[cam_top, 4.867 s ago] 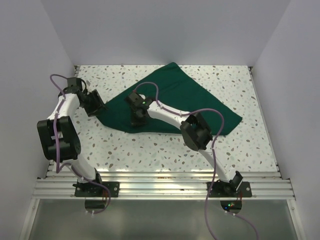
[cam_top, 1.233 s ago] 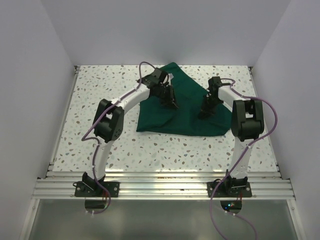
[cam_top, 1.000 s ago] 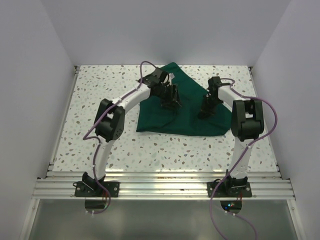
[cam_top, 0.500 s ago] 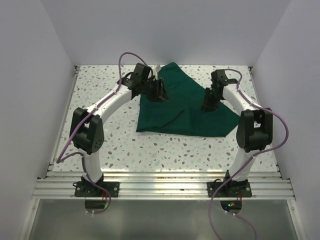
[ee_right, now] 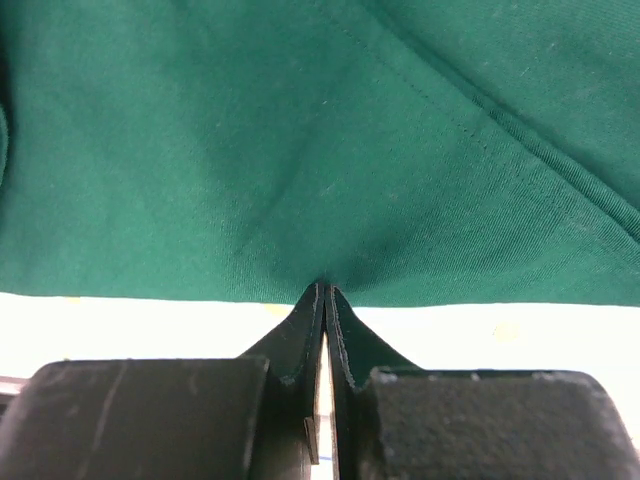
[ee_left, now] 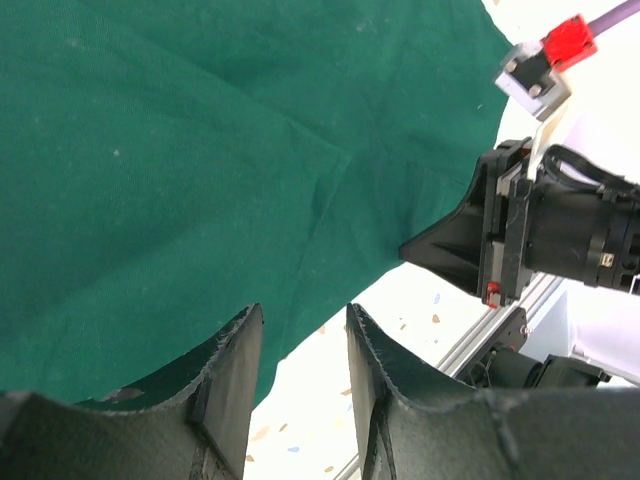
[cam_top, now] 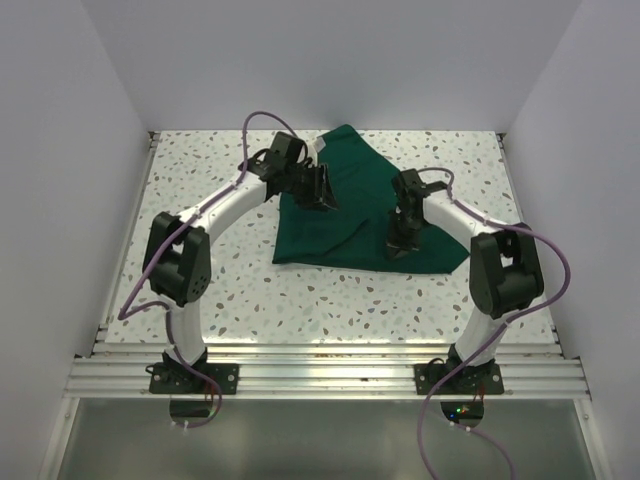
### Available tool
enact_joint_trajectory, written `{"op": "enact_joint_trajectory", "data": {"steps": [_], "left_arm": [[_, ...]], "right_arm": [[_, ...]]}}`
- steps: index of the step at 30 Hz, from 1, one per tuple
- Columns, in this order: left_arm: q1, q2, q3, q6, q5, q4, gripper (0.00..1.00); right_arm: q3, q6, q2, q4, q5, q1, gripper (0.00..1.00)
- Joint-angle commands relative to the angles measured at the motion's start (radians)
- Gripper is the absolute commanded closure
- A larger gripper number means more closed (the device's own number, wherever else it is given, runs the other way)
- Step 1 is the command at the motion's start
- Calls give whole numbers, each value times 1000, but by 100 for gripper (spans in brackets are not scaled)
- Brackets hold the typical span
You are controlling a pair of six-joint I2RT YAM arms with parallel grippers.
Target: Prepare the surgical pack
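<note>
The surgical pack [cam_top: 352,225] is a dark green drape lying folded on the speckled table, towards the back middle. Over its left part hovers my left gripper [cam_top: 324,194]. In the left wrist view its jaws [ee_left: 300,322] stand open with nothing between them, above the drape [ee_left: 180,150] near its front edge. My right gripper [cam_top: 398,244] is at the drape's near edge. In the right wrist view it is shut [ee_right: 325,290] on that edge, with the cloth [ee_right: 300,130] puckering at its tips. The left wrist view shows the right gripper [ee_left: 408,250] pulling the hem to a point.
The speckled table [cam_top: 250,290] is walled on the left, back and right. An aluminium rail [cam_top: 320,375] with both arm bases runs along the near edge. Purple cables loop above each arm.
My right gripper moved from the drape's right part towards its near edge and shut on the hem. The left gripper stayed over the left part and its jaws narrowed a little.
</note>
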Motion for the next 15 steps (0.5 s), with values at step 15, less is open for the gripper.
{"op": "enact_joint_trajectory", "data": {"steps": [15], "left_arm": [[-2, 39, 23, 35, 32, -8, 59]], "right_arm": [[-12, 22, 135, 114, 12, 2, 97]]}}
